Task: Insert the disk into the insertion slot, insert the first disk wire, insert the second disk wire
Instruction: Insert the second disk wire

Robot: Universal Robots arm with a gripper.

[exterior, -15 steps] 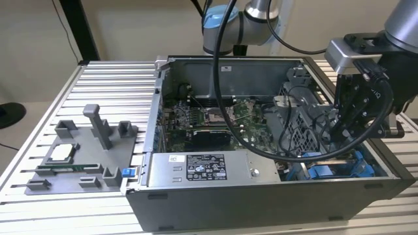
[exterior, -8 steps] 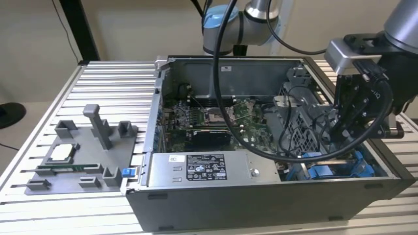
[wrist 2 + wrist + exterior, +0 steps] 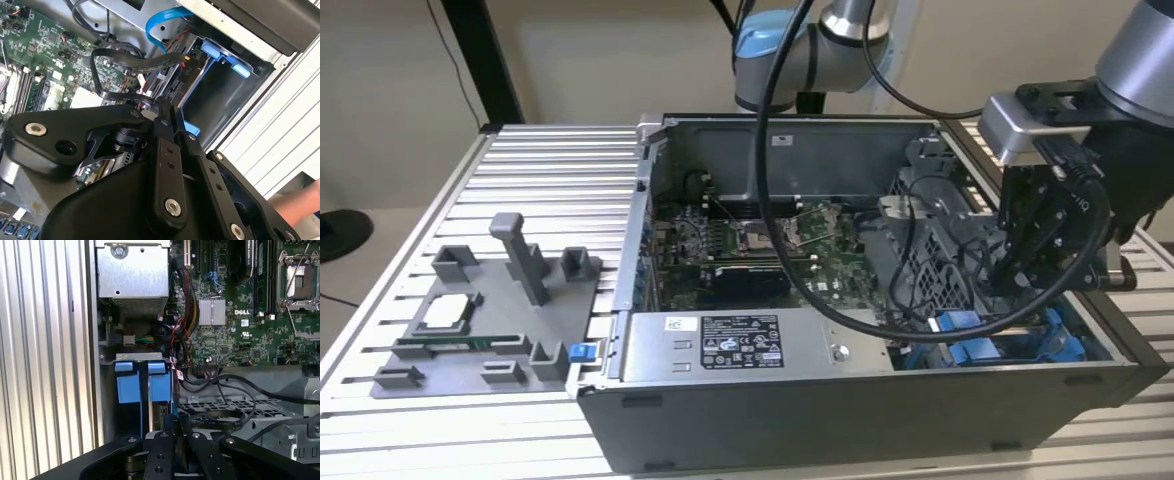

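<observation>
I am viewing one slatted aluminium worktop (image 3: 547, 160) that carries one open grey steel computer case (image 3: 854, 420). The case lies on its side, so I judge the arm can reach the interior from above. In the exterior view, one grey robot arm (image 3: 1147, 50) enters at the upper right of the frame. Its black gripper (image 3: 1034, 270) hangs inside the case at the lower right.

One grey moulded parts fixture (image 3: 494, 320) sits at the lower left of the exterior view, right beside the case.

The insertion slot (image 3: 220, 95), a narrow bay with grey walls, lies just beside the gripper (image 3: 175, 125) in the second wrist view. In the first wrist view I count two bright blue plastic tabs (image 3: 130, 382) side by side at the bay, just beyond the gripper (image 3: 176, 440). I cannot confirm the disk's silver-grey body in any view, so I cannot say whether it is seated.

One flat black looped cable (image 3: 220, 415) lies near the gripper. One blue ribbon cable (image 3: 157, 22) curves above the bay. I judge both are kept close for connection.

The gripper is closed.

A person's hand (image 3: 300, 205) shows outside the case.
</observation>
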